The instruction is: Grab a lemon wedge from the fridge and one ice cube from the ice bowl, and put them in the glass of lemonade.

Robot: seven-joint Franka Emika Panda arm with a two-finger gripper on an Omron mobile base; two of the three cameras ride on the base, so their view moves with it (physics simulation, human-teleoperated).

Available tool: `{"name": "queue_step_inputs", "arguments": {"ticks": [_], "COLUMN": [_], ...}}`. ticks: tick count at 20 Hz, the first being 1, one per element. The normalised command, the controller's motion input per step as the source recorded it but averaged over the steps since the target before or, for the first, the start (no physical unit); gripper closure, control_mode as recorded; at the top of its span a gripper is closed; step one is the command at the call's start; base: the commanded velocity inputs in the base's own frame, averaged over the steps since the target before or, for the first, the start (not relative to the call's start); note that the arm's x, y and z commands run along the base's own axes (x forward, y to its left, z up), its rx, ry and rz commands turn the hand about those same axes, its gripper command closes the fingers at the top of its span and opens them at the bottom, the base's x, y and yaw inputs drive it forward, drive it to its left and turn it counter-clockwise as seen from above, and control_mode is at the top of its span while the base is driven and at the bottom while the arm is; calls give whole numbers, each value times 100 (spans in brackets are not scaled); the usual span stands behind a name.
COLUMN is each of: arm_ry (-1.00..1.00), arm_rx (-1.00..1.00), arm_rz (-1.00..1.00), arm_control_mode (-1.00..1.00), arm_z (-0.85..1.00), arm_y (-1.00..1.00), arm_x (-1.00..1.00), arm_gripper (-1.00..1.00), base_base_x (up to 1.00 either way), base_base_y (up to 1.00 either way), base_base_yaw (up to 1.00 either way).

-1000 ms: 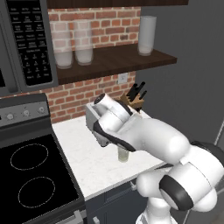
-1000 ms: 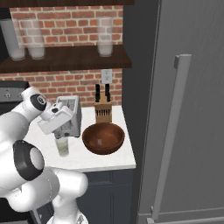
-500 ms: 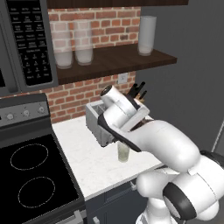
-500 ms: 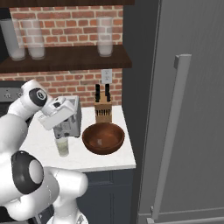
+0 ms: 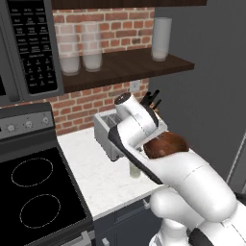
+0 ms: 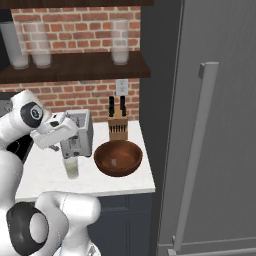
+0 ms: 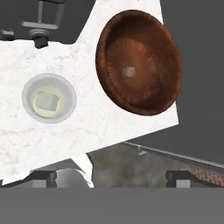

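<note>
While above table (image 7: 109, 118), with fingertips (image 7: 37, 178) spread:
Claw (image 7: 109, 179): wide open, empty.
Glass of lemonade (image 7: 49, 98): one ice cube (image 7: 44, 101) inside.
Ice bowl (image 7: 162, 94): beside glass.
Fridge (image 6: 220, 125): closed, lemon wedge presumably inside.
Risk: arm swing toppling glass.

This is a home kitchen, rendered. A white marble worktop (image 5: 96, 168) runs along a red brick wall (image 5: 81, 103), with a black glass stove (image 5: 33, 192) at one end and the tall dark-grey fridge (image 6: 215, 125) with its long bar handle at the other. A dark wooden shelf (image 5: 125, 65) carries frosted glasses (image 5: 91, 45), and a microwave panel (image 5: 31, 45) hangs beside it. A silver toaster (image 6: 77, 137), a knife block (image 6: 118, 127), the wooden ice bowl (image 6: 118, 157) and the glass of lemonade (image 6: 71, 167) stand on the worktop.
</note>
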Motion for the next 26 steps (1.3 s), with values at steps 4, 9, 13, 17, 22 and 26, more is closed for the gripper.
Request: {"name": "queue_step_inputs", "arguments": {"ticks": [4, 9, 13, 17, 22, 26], "arm_ry": [-29, -24, -21, -15, -5, -5], "arm_rx": [38, 37, 29, 30, 24, 7], "arm_rz": [3, 10, 5, 0, 0, 1], "arm_control_mode": [-100, -100, -100, -100, -100, -100], "arm_z": [0, 3, 41, 77, 77, 19], "arm_y": [12, -2, -46, -60, -42, -27], "arm_x": [-89, -87, -95, -43, -12, -39], "arm_gripper": [-100, -100, -100, -100, -100, -100], "base_base_x": [0, 0, 0, 0, 0, 0], "base_base_y": [0, 0, 0, 0, 0, 0], "base_base_yaw": [0, 0, 0, 0, 0, 0]}}
